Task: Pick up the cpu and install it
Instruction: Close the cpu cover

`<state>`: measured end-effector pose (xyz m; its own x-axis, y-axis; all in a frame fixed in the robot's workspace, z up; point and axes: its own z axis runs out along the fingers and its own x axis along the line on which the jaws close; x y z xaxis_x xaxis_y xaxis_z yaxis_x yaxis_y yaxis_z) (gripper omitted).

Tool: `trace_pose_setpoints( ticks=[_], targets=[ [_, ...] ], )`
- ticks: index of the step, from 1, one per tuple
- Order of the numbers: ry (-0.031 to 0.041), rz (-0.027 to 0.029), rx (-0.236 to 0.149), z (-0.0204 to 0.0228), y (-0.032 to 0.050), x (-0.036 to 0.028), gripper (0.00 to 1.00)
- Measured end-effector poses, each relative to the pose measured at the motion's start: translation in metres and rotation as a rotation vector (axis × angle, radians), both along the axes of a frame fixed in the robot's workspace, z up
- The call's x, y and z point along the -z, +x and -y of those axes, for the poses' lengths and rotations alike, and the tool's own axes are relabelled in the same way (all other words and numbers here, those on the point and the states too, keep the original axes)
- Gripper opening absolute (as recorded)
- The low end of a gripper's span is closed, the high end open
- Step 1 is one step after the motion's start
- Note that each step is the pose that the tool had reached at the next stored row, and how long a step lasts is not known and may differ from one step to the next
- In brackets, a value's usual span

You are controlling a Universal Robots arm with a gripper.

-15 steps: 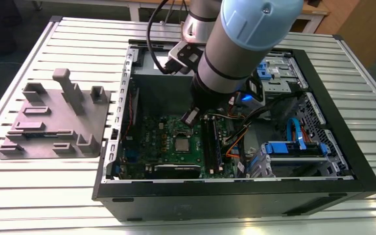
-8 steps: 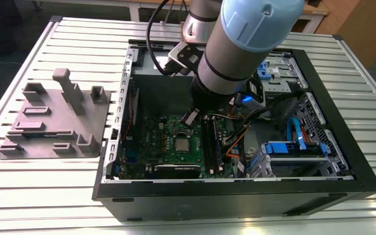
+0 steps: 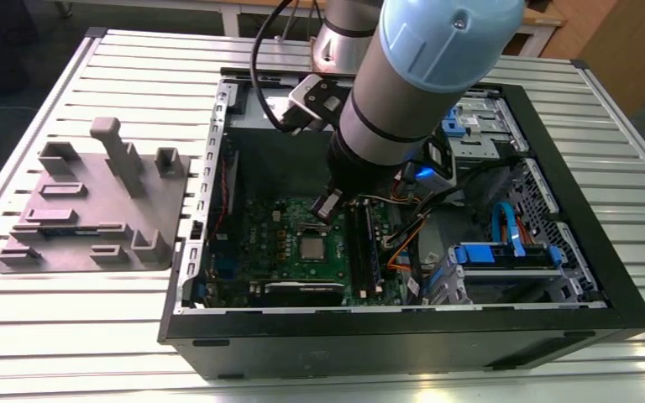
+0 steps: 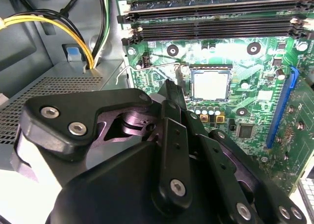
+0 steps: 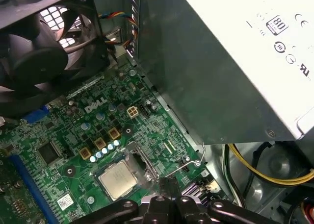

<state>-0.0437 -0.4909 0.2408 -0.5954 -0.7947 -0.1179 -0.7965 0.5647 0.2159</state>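
Just beyond the black gripper [image 4: 176,94], the silver-grey cpu [image 4: 210,85] sits on a green motherboard [image 4: 235,62] speckled with dark chips, beside black memory slots [image 4: 211,25], a blue slot [image 4: 282,109], yellow-and-black cables [image 4: 59,28], a black fan [image 5: 44,47] and a grey power supply [image 5: 216,62].

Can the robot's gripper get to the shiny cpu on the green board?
Probably yes. The gripper hangs inside the open case, just above the board, and the cpu lies face-up in its socket with nothing covering it in both wrist views.
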Motion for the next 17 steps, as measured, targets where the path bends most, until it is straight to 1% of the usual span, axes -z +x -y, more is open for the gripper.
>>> trace_pose_setpoints(
  ticks=[10,17],
  targets=[
    [-0.0001,0.0000,0.000,0.0027,-0.0003,0.0001,0.11],
    [0.0000,0.0000,0.000,0.0030,-0.0003,0.0001,0.11]
  ],
)
